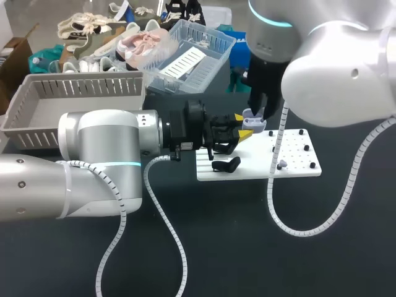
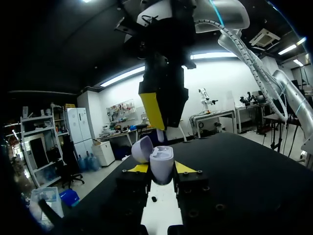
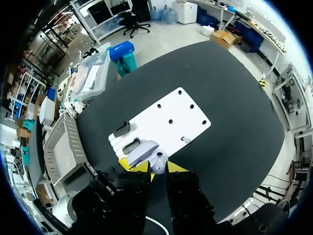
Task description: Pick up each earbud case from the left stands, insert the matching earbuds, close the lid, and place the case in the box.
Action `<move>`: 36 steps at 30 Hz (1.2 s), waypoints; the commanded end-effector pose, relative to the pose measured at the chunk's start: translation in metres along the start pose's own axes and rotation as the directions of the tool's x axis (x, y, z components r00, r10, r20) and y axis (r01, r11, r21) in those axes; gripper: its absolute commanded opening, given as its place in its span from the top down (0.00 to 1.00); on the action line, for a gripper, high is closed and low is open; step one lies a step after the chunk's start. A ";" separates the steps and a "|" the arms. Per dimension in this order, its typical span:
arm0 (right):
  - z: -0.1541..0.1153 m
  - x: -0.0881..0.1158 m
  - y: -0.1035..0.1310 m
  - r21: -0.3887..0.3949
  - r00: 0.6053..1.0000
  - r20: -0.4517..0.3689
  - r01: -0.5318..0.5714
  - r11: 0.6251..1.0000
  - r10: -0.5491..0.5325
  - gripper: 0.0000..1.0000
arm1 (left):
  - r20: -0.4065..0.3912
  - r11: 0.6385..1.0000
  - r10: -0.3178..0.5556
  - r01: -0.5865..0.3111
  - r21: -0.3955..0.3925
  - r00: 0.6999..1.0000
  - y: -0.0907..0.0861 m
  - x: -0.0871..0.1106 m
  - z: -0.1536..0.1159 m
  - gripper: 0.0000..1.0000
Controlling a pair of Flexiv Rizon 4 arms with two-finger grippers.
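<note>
Black table (image 1: 346,247) with a white stand board (image 1: 297,158) near the middle. Gray slatted box (image 1: 80,86) sits at the far left and a clear plastic bin (image 1: 216,43) behind it.

Left arm (image 1: 99,154) comes in from the left and lies low and roughly level across the table, wrist pointing toward the board. Left gripper (image 2: 161,168) is clamped on a lavender earbud case (image 2: 162,160), one yellow tip on each side. Case is held upright above the board's far edge, off any stand. Its lid (image 2: 142,148) is open and tipped back to one side.

Right arm (image 1: 334,74) comes in from the upper right, its forearm dropping almost straight down. Right gripper (image 3: 150,167) hangs pointing down, directly over the open case and very near it. It is pinched on something. A small pale bit shows under it in the left wrist view, too small to identify.

Empty black stand rests on the board's left part, just beside the left gripper. Box is well apart from the held case.
</note>
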State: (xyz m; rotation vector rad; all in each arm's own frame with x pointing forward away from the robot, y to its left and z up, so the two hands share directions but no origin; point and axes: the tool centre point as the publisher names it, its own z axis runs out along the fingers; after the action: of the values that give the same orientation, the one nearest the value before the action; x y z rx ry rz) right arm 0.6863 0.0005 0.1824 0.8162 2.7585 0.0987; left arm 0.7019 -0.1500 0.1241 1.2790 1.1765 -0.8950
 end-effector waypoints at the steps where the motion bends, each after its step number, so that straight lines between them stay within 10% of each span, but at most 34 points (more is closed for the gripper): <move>1: 0.002 0.000 0.001 0.004 1.000 -0.002 -0.001 1.000 0.001 1.00 | 0.003 1.000 0.002 -0.002 -0.005 1.000 -0.001 0.001 0.000 1.00; 36: 0.012 0.000 -0.003 -0.010 1.000 -0.024 -0.015 1.000 0.014 1.00 | 0.003 1.000 0.002 -0.002 -0.005 1.000 -0.001 0.001 0.000 1.00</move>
State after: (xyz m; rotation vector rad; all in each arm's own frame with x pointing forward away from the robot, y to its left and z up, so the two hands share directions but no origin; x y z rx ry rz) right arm 0.6876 -0.0018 0.1718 0.8377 2.7720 0.1261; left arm 0.7018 -0.1499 0.1237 1.2792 1.1768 -0.8950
